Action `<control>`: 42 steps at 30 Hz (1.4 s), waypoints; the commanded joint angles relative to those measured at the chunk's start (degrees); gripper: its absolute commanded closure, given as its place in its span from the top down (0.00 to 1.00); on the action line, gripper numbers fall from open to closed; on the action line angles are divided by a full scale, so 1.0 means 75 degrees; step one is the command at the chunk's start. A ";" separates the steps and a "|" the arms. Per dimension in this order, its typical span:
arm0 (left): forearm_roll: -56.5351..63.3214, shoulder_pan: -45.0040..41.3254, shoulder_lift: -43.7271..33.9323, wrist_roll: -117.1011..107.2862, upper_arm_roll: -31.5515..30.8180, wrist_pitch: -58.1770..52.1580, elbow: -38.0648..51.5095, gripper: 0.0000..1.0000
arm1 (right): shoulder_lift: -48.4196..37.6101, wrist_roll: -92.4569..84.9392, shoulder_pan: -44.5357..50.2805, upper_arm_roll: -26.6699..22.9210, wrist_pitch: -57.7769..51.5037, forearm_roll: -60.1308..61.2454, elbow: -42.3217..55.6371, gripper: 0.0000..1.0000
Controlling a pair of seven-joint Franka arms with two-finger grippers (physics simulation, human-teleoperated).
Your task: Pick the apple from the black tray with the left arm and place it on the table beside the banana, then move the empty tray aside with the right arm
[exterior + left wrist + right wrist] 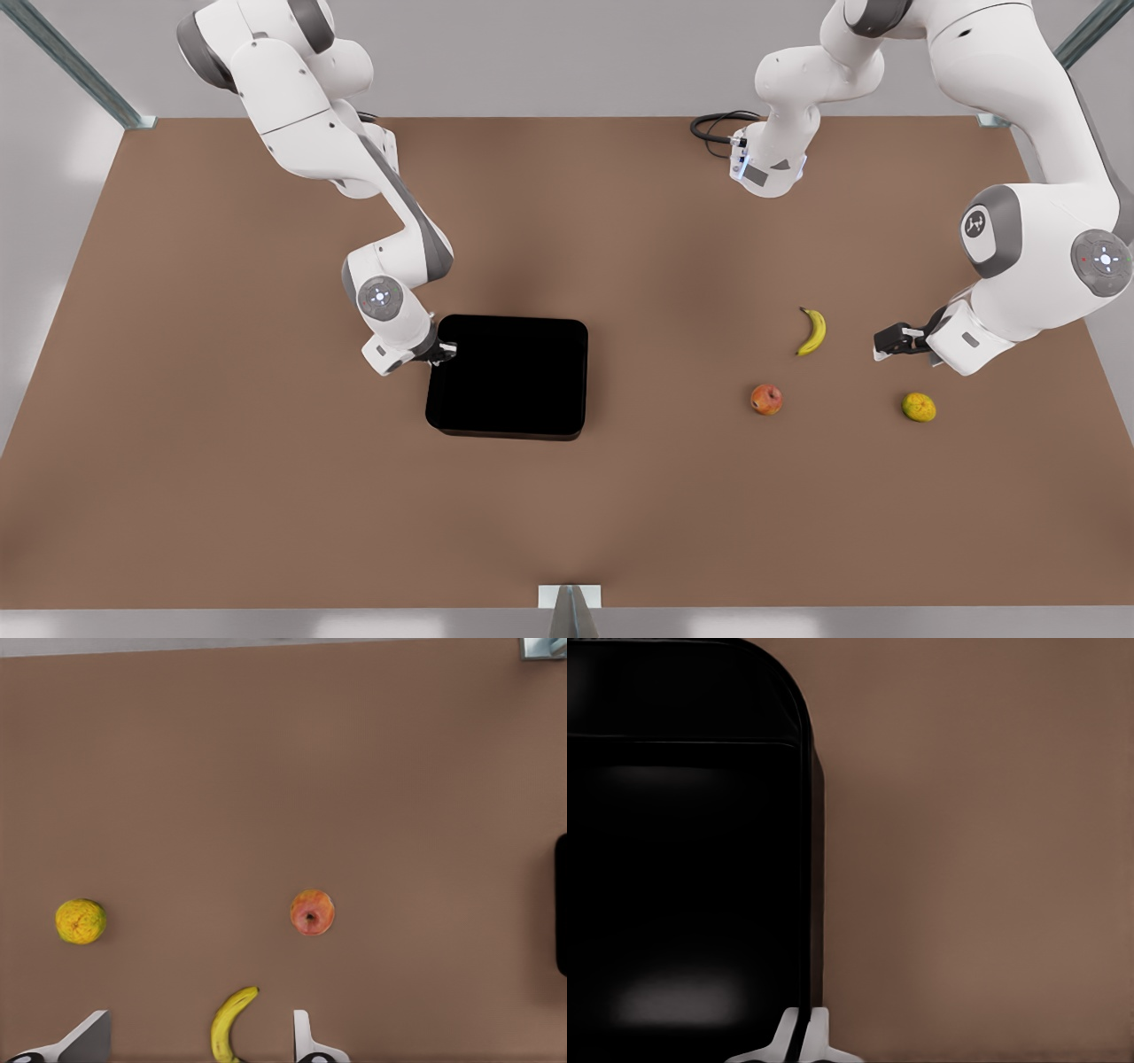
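Front view: the table (266,496) carries the black tray (509,377) at centre-left, empty. The right gripper (446,351), on the arm at this view's left, sits at the tray's left rim, fingers pinched on that edge. The apple (766,399) lies on the bare tabletop toward this view's right, just below the banana (812,330) and apart from it. The left gripper (884,343), on the arm at this view's right, hovers beside the banana, holding nothing. A yellow-green lumpy fruit (919,407) lies below that gripper.

Left wrist view: the left gripper (199,1036) has its fingers (89,1036) spread wide and empty. The banana (229,1028) lies partly between them; the apple (312,912) rests beyond the fingertips, clear of both. The lumpy fruit (81,921) lies well to the apple's side, and the tray's edge (562,904) is visible.

Right wrist view: the right gripper (802,1036) is closed on the raised rim of the black tray (682,859), one finger (819,1028) either side of the wall.
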 commanded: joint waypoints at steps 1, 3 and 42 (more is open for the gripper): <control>0.0011 0.0005 -0.0008 0.0047 -0.0002 0.0003 0.0004 1.00 | -0.0009 0.0563 0.0001 0.0000 -0.0108 -0.0032 0.0004 0.18; 0.0011 0.0005 -0.0008 0.0047 -0.0002 0.0015 0.0004 1.00 | -0.0033 0.0539 -0.0010 0.0000 -0.0858 -0.0032 0.0426 0.15; 0.0011 0.0005 -0.0008 0.0047 -0.0002 0.0026 0.0004 1.00 | 0.0037 -0.6504 -0.3936 -0.0269 -0.6647 -0.0454 0.3683 0.10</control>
